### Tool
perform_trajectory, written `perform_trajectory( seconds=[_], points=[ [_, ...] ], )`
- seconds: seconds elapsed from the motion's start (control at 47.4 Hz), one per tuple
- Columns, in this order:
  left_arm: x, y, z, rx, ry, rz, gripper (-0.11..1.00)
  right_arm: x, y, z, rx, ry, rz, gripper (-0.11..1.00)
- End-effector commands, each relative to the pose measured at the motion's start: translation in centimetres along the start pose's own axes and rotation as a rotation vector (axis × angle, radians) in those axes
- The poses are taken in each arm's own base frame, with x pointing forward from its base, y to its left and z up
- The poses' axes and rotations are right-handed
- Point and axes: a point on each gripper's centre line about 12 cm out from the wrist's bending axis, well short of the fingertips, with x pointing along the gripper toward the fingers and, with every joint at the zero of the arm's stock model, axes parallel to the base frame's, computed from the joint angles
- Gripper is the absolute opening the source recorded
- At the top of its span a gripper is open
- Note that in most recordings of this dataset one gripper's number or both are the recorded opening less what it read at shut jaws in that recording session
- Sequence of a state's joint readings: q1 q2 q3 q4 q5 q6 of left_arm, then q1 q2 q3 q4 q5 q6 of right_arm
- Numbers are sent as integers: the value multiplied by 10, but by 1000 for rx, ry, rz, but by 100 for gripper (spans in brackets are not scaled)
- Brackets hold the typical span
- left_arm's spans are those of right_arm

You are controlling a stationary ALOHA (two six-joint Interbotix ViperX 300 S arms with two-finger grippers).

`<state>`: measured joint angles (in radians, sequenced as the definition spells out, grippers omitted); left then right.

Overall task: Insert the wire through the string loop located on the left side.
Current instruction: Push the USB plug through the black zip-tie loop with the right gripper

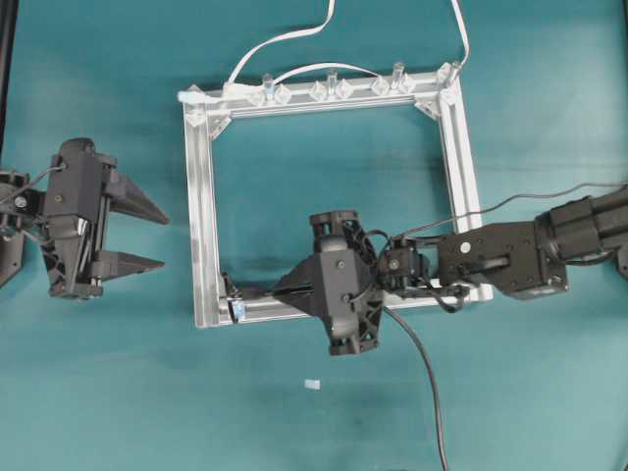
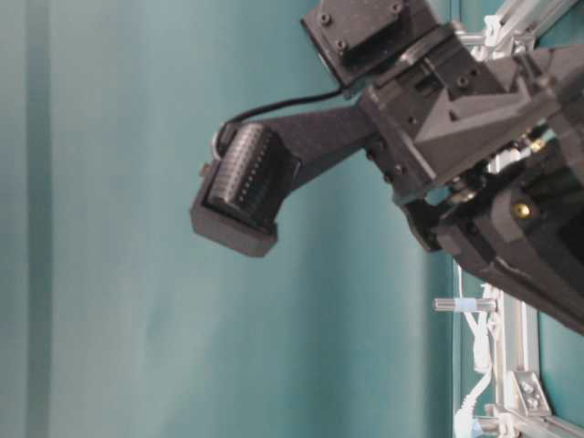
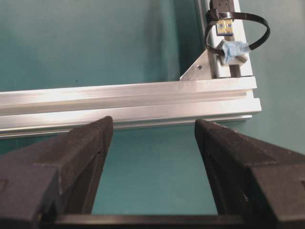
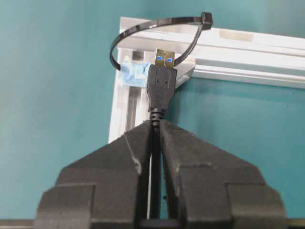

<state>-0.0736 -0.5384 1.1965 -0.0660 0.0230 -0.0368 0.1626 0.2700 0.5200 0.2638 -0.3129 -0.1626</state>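
Note:
The wire is a thin black cable ending in a black plug with a metal tip. My right gripper is shut on the cable just behind the plug, over the frame's near left corner. The string loop is a thin black band standing on a pale-blue tab. The plug's tip sits at the loop's opening; whether it has passed through I cannot tell. In the left wrist view the loop and plug tip show at the top right. My left gripper stands open and empty, left of the frame.
A square aluminium frame lies on the teal table. A white cable runs through clear clips on its far rail. A small pale scrap lies in front of the frame. The frame's rail crosses just beyond my left fingers.

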Motion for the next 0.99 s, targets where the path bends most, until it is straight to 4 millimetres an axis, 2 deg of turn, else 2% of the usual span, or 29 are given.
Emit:
perform_trajectory(
  seconds=[0.0, 0.97],
  points=[
    [0, -2, 7, -2, -19, -5, 72, -1, 0, 19, -7, -55, 2, 8],
    [-1, -4, 15, 2, -36, -12, 72, 26, 0, 29, -6, -80, -1, 8]
  ],
)
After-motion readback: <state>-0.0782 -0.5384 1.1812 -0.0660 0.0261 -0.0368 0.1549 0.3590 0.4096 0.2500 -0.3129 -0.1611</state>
